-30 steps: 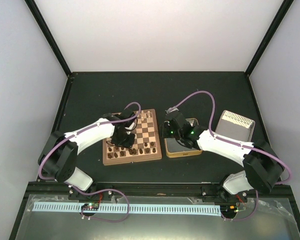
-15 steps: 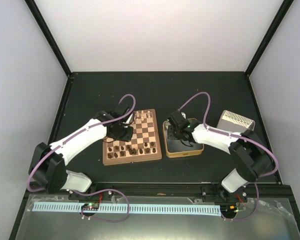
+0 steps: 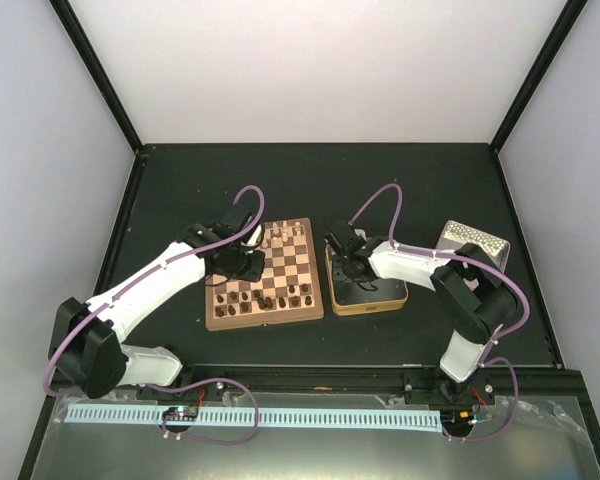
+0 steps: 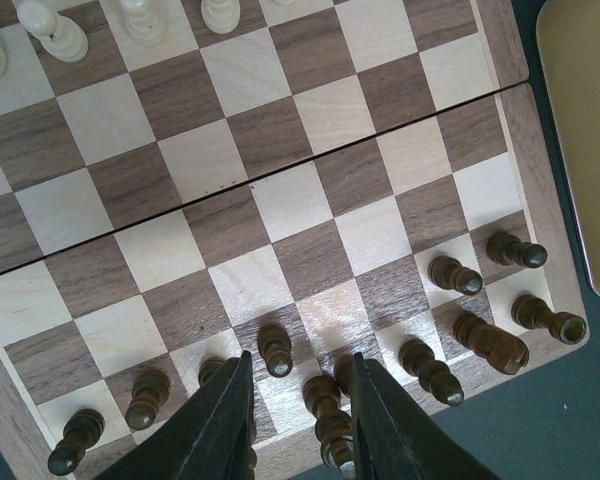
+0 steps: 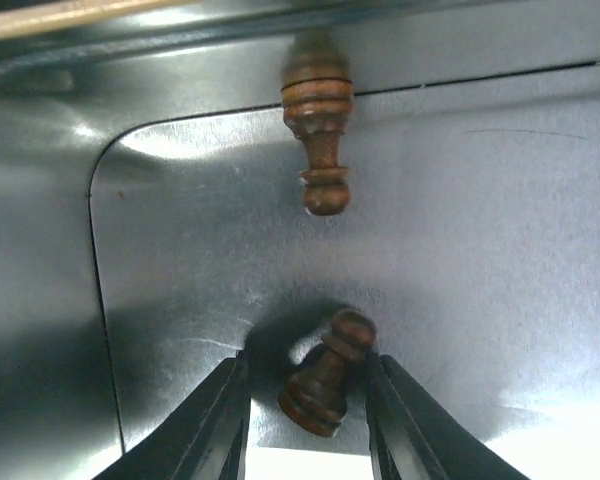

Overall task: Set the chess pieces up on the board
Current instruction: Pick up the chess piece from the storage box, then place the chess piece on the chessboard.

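Observation:
The board lies left of centre. Dark chess pieces stand along its near rows and cream ones at the far side. My left gripper hangs open over the near rows, with a standing dark piece below the gap and touching neither finger. My right gripper is down inside the metal tin and open. A dark pawn lies on its side between the fingers, close against the right one. A second dark piece lies by the tin's wall.
The tin sits just right of the board, and its edge shows in the left wrist view. A second shiny metal tray lies at the far right. A black mat covers the table between black corner posts.
The left gripper has drawn back from the near row toward the board's left middle. The right arm has lowered its gripper into the tin.

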